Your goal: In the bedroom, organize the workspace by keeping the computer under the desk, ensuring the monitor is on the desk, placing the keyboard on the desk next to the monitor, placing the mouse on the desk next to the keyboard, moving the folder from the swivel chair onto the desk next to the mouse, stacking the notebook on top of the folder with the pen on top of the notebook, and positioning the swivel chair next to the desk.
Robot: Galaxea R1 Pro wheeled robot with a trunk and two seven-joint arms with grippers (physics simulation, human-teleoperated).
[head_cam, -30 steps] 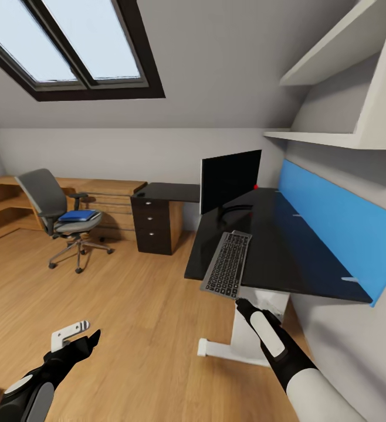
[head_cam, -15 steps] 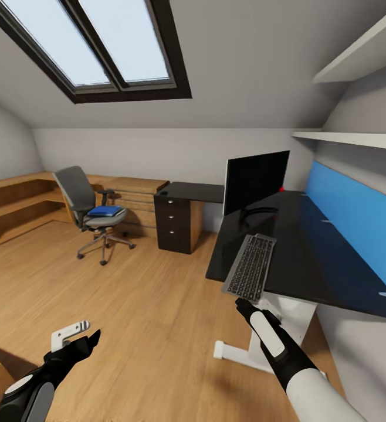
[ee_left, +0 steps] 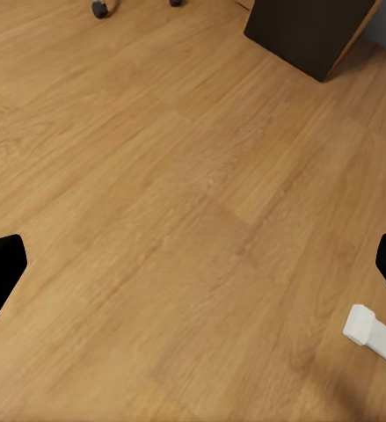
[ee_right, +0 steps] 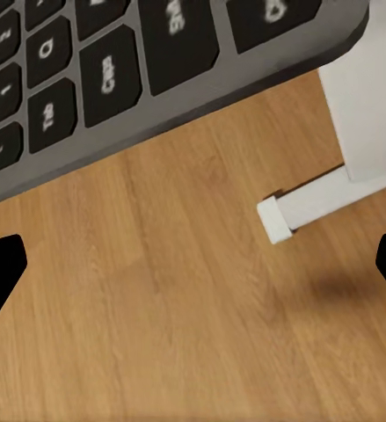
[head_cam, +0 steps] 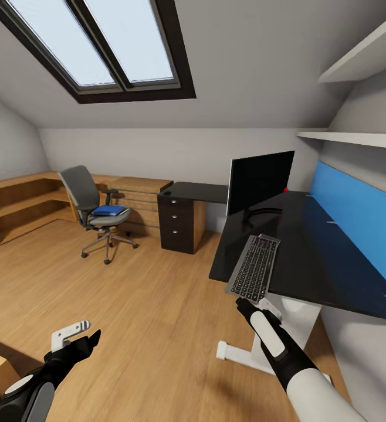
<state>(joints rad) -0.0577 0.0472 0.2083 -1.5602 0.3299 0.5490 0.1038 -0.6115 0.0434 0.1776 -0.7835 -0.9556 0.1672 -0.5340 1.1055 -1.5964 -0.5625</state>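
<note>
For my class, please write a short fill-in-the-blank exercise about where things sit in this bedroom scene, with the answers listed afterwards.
1. The slim silver-grey keyboard with black keys lies on the long black-topped desk, its near end hanging over the ____.
2. The flat bright blue folder rests on the seat of the grey ____.
3. The wide black-fronted monitor stands ____ on the desk.
4. The right claw hovers just below the ____.

Answers: edge; swivel chair; upright; keyboard
</note>
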